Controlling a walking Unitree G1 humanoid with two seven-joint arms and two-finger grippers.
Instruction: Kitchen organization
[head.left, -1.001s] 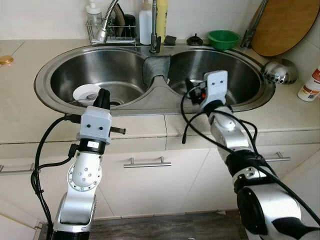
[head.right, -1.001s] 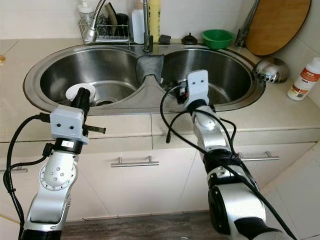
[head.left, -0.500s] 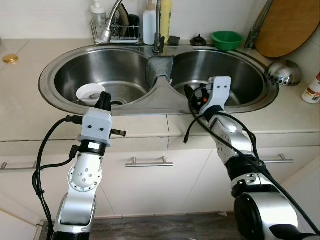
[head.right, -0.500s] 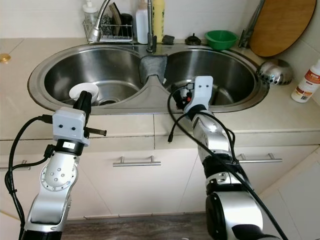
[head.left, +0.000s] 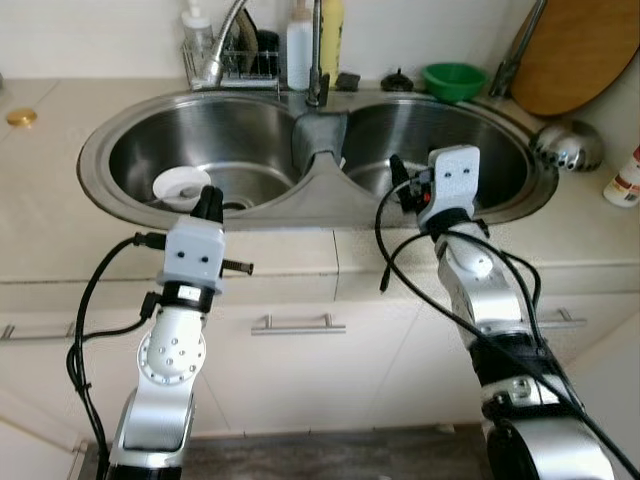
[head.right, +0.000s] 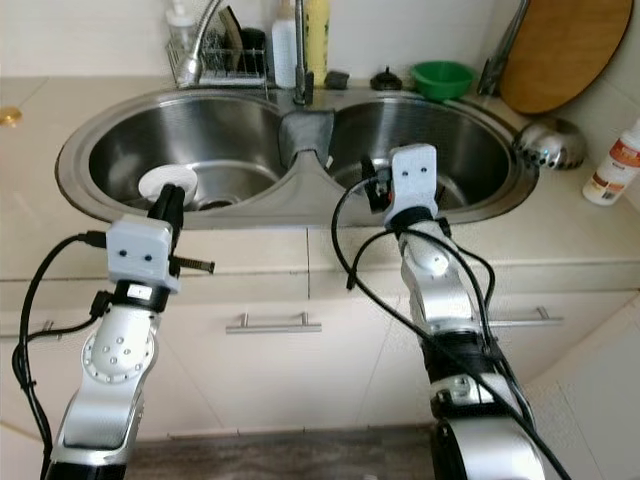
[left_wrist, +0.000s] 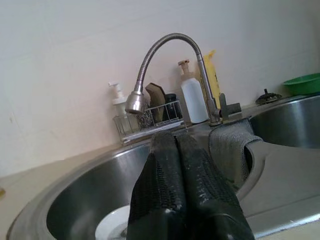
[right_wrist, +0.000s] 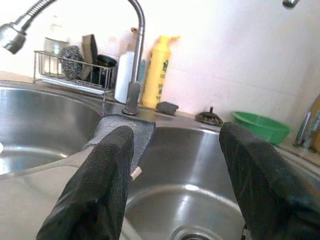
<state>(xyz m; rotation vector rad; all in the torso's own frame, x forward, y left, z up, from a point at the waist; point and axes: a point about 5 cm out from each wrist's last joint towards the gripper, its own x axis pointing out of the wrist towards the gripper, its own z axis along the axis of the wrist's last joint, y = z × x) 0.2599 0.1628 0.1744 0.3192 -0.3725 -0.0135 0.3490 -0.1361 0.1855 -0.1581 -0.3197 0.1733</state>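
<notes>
My right gripper (right_wrist: 172, 190) hangs with fingers spread wide over the right basin, the grey cloth (right_wrist: 122, 131) draped on the sink (head.left: 120, 205) divider at its 11 o'clock — my left gripper (left_wrist: 182, 190) is pinched closed and empty. If I reach in too low, a finger could strike the steel ridge and shove the cloth into a basin.

Two sink basins (head.left: 200, 150), one faucet (left_wrist: 167, 65), four bottles (head.left: 298, 45).
</notes>
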